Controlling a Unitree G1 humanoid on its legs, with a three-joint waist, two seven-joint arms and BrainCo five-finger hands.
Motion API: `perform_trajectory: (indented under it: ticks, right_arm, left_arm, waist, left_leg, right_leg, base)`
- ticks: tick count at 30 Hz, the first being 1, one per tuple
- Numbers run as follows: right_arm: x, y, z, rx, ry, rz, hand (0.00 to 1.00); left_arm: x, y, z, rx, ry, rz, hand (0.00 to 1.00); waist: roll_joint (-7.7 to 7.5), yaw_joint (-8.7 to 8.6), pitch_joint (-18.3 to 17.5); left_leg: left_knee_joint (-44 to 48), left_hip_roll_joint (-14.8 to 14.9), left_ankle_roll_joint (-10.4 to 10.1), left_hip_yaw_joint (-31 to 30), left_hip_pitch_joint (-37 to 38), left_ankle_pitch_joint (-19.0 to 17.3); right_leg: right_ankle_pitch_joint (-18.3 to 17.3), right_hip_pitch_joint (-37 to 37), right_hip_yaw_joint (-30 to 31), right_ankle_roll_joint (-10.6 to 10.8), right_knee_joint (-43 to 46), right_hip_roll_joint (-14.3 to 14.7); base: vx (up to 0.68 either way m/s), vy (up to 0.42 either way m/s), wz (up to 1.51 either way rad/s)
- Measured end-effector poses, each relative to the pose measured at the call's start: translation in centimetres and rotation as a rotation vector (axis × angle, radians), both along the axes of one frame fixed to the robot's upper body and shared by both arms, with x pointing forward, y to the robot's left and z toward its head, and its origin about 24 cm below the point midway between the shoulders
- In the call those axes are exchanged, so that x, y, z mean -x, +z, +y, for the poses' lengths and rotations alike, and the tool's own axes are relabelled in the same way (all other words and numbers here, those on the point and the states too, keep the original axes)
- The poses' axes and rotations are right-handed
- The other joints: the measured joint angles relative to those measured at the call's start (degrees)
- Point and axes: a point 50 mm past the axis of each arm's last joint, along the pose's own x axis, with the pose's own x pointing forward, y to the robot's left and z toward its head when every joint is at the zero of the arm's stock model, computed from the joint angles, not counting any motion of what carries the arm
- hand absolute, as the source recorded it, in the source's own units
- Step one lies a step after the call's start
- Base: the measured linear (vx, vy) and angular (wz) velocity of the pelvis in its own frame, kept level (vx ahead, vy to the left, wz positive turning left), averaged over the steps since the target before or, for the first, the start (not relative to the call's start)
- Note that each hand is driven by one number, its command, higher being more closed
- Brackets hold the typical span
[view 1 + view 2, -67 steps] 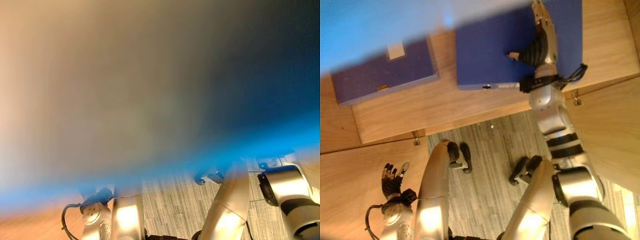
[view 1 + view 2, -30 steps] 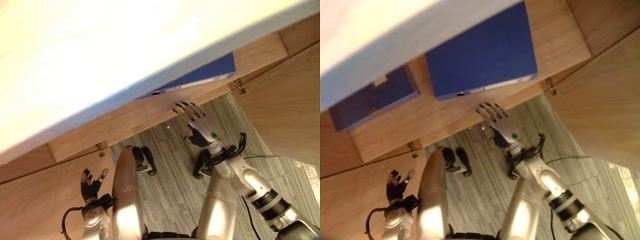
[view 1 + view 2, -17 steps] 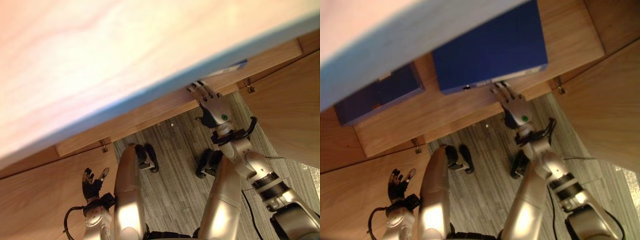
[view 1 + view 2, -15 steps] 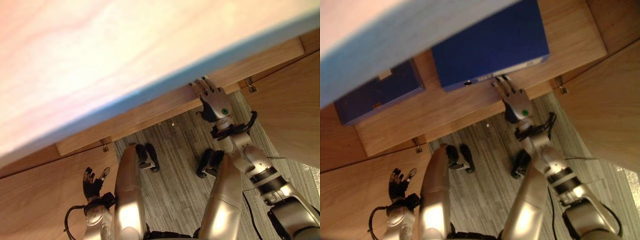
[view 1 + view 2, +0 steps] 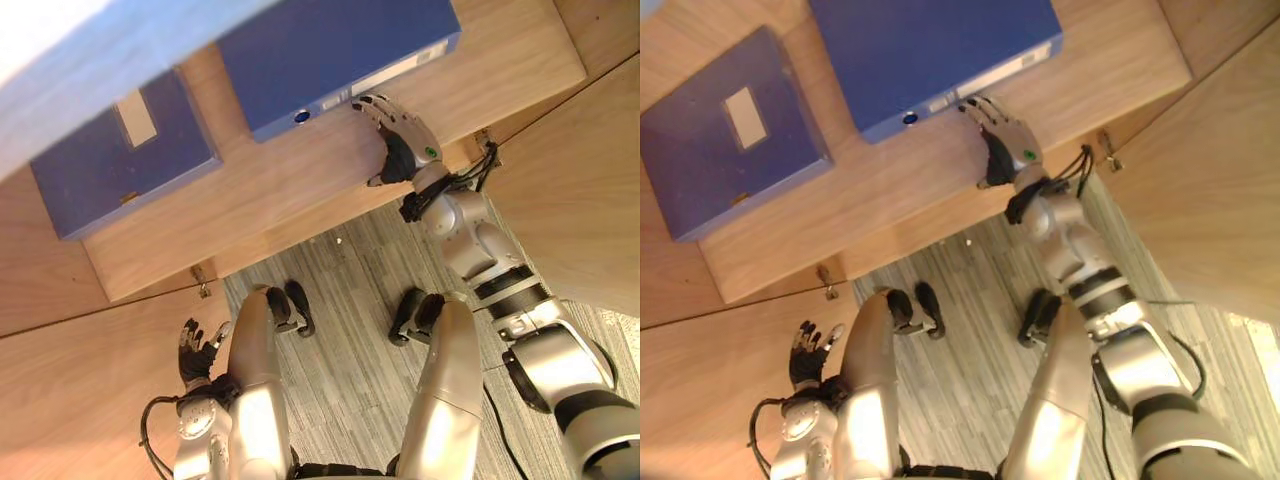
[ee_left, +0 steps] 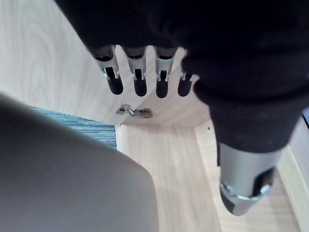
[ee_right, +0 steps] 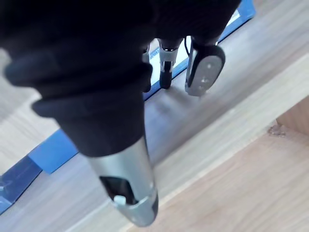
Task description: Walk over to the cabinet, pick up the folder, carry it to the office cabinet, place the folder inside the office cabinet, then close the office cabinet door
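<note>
Left of the folder (image 5: 330, 50), a second blue folder (image 5: 120, 160), same shelf (image 5: 300, 190).

Office: blue folders (image 5: 335, 55) in a wooden cabinet (image 5: 300, 190), grey carpet (image 5: 350, 345).

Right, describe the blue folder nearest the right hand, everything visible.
The dark blue box folder lies flat and closed on the light wooden shelf, spine facing outward. The spine carries a white label strip and a round finger hole. The right hand, fingers straight, touches the spine at the label's end. A second blue folder lies apart beside it.
</note>
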Motion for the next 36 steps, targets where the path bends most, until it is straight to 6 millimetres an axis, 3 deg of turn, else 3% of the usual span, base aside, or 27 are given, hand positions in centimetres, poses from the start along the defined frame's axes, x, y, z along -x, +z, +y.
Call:
perform_trajectory:
  ticks: [6,10,12,16,20,21,26,27,29,32,36]
  right_arm:
    - [-0.5,-0.5,0.2,-0.037,-0.011,0.031,0.0]
    - [-1.4,-2.3,0.2,-0.057,-0.045,0.115,0.0]
    - [-1.7,-3.6,0.2,-0.063,-0.061,0.165,0.0]
    - [-1.9,-7.2,0.2,-0.059,-0.1,0.291,0.0]
    - [-1.3,-11.2,0.5,-0.04,-0.128,0.412,0.0]
    - [-0.8,-13.0,1.0,-0.045,-0.13,0.471,0.0]
    - [1.5,-18.7,1.8,0.001,-0.139,0.658,0.0]
    - [1.8,-19.8,1.6,0.032,-0.156,0.711,0.0]
    - [4.0,-24.3,-0.3,0.127,-0.248,0.904,0.0]
    - [7.1,-28.2,-1.9,0.143,-0.322,1.068,0.0]
    - [8.5,-29.6,-2.2,0.062,-0.363,1.131,0.0]
  left_arm:
    - [-0.4,-0.2,-0.1,0.014,-0.001,0.009,0.0]
    - [-0.5,-0.7,-0.8,0.029,-0.028,0.04,0.0]
    - [-0.5,-0.8,-1.1,0.031,-0.039,0.043,0.0]
    - [-0.5,-0.9,-1.3,0.034,-0.059,0.047,0.0]
    - [-0.1,-1.2,-1.2,0.038,-0.074,0.056,0.0]
    - [0.1,-1.5,-1.1,0.04,-0.075,0.067,0.0]
    - [0.8,-2.5,-1.2,0.054,-0.086,0.112,0.0]
    - [0.8,-2.5,-1.2,0.056,-0.09,0.112,0.0]
    - [0.8,-2.7,-1.3,0.061,-0.093,0.117,0.0]
    - [1.0,-2.9,-1.3,0.065,-0.094,0.13,0.0]
    - [1.2,-3.2,-1.3,0.068,-0.095,0.147,0.0]
  waist:
    - [0.09,0.12,-0.04]
    - [0.08,0.39,-0.05]
    - [0.01,0.48,-0.07]
    - [-0.22,0.46,-0.23]
    - [-1.65,0.12,-1.21]
    - [-2.62,0.13,-1.77]
    - [-4.48,-0.57,-2.92]
    - [-4.57,-0.55,-2.96]
    - [-4.56,0.14,-2.98]
    - [-4.52,-0.12,-3.03]
    - [-4.54,-0.59,-5.69]
  left_leg:
    - [-5.56,-0.01,0.17,0.14,1.81,3.35]
    - [-14.32,-0.13,-0.05,1.2,7.49,6.97]
    - [-19.55,-0.24,-0.05,2.08,11.0,8.96]
    - [-33.49,-1.66,-0.36,4.6,20.68,14.41]
    - [-43.79,-3.11,-0.9,5.98,28.23,18.51]
    - [-47.46,-3.52,-1.29,6.77,31.46,19.85]
    - [-55.1,-4.73,-2.43,7.1,39.04,22.36]
    - [-55.84,-4.88,-2.53,7.09,39.76,22.62]
    - [-57.95,-5.34,-2.65,7.31,41.62,23.37]
    - [-59.9,-5.66,-2.73,7.76,44.62,24.09]
    - [-62.09,-5.61,-3.16,8.09,47.54,24.84]
  right_leg:
    - [2.74,2.43,-1.95,-0.57,-5.6,0.92]
    - [6.71,8.79,-4.34,-0.81,-15.19,2.72]
    - [9.74,12.6,-5.63,-2.39,-21.11,3.78]
    - [16.17,22.24,-7.5,-2.71,-35.88,6.23]
    - [20.06,29.89,-9.03,-2.63,-46.2,7.73]
    - [21.37,32.78,-9.16,-2.61,-49.78,8.49]
    - [22.63,39.95,-10.32,-2.54,-55.87,9.57]
    - [22.63,40.59,-10.39,-2.54,-56.12,9.64]
    - [22.64,41.81,-10.55,-2.54,-56.71,9.61]
    - [22.64,44.18,-10.51,-2.54,-57.48,9.67]
    - [22.64,46.4,-10.28,-2.54,-58.6,10.39]
  base:
    - [-0.01,-0.006,-0.01]
    - [0.01,0.04,-0.08]
    - [0.04,0.06,-0.12]
    - [0.08,0.085,-0.1]
    - [0.12,0.027,-0.01]
    - [0.12,-0.005,-0.08]
    - [0.1,-0.002,0.01]
    - [0.1,-0.005,0.04]
    - [0.09,-0.007,0.03]
    - [0.08,-0.007,-0.02]
    - [0.03,-0.025,-0.07]
